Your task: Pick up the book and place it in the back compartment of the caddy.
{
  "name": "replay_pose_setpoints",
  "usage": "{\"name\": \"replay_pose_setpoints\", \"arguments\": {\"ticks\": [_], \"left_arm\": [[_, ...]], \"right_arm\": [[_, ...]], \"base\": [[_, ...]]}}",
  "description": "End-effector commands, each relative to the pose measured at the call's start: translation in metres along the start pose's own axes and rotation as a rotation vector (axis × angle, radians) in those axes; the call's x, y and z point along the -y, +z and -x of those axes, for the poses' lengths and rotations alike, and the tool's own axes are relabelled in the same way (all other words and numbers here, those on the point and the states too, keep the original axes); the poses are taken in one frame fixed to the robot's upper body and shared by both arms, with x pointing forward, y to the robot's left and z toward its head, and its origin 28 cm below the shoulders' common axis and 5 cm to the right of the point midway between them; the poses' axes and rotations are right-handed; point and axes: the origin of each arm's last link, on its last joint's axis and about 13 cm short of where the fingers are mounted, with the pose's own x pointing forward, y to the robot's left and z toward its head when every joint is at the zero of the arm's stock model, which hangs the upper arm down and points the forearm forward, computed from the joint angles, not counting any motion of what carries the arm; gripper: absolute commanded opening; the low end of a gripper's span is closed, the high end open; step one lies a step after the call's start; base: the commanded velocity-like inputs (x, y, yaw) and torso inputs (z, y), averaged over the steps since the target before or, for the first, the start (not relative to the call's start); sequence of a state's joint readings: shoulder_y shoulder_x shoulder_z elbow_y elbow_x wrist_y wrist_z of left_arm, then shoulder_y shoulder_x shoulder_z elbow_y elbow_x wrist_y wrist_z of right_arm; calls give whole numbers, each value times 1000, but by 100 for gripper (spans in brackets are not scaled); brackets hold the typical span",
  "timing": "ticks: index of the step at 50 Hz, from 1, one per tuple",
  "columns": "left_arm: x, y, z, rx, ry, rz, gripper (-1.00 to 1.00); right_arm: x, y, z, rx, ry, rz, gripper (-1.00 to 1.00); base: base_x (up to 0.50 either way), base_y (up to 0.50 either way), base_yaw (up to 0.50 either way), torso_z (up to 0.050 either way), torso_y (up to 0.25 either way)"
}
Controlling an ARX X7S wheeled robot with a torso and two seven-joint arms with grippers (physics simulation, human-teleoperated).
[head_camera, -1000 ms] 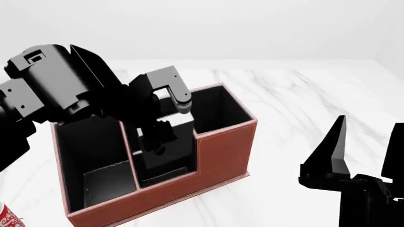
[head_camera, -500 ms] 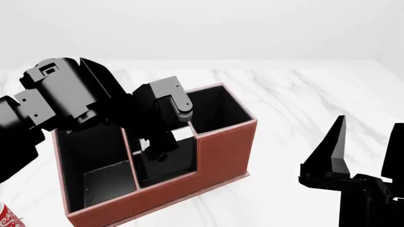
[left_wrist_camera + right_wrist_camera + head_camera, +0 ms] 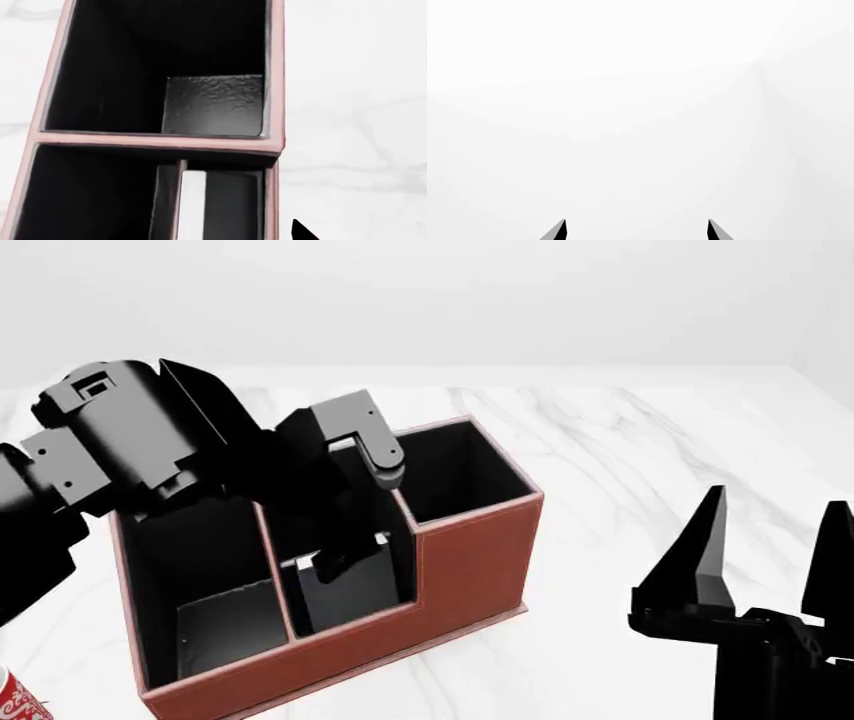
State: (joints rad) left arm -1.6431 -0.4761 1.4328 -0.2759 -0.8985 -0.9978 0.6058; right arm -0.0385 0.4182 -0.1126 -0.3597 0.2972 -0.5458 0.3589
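At the far left a red soda can (image 3: 14, 702) is peeking into sight, and beside it the left gripper (image 3: 350, 558) is hanging over the caddy (image 3: 454, 570); I cannot tell how its fingers are set. The book (image 3: 212, 205) is standing inside a middle cell. The right gripper (image 3: 767, 540) is idling with fingers spread, empty.

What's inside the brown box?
The caddy has black-lined cells. The book stands in one narrow cell, white page edge showing. The cell beside it shows only its bare black floor. The left end effector hides part of the middle cell from the head view.
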Motion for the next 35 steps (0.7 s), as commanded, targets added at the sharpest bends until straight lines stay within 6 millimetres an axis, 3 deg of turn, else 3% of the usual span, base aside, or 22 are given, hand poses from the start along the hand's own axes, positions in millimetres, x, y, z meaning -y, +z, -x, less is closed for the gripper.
{"name": "replay_pose_setpoints", "arguments": {"ticks": [1,4,10,12,14,16,21,28,35], "left_arm": [[7,11,9,55,-20,-35,100],[13,14,18,95,-25,-61,100],[34,24,62,249,-38,-142,100],[35,24,65,268,-35,-131,100],[40,22,90,342,-5,-147,100],[44,18,97,377,10,-146,100],[63,0,117,447,46,-181,100],[74,-21,135,568,119,-133,100],[99,-52,142,658,204,-132,100]], "right_arm": [[1,0,0,12,4,14,100],[1,1,-1,13,3,13,100],[0,2,-1,13,5,9,100],[0,2,-1,13,4,8,100],[0,3,-2,15,5,7,100],[0,3,-2,15,6,7,100],[-2,2,-1,11,14,5,100],[-2,5,-2,18,14,5,100],[-1,4,-2,18,11,5,100]], "base": [[0,0,0,0,0],[0,0,0,0,0],[0,0,0,0,0],[0,0,0,0,0],[0,0,0,0,0],[0,0,0,0,0],[0,0,0,0,0],[0,0,0,0,0],[0,0,0,0,0]]}}
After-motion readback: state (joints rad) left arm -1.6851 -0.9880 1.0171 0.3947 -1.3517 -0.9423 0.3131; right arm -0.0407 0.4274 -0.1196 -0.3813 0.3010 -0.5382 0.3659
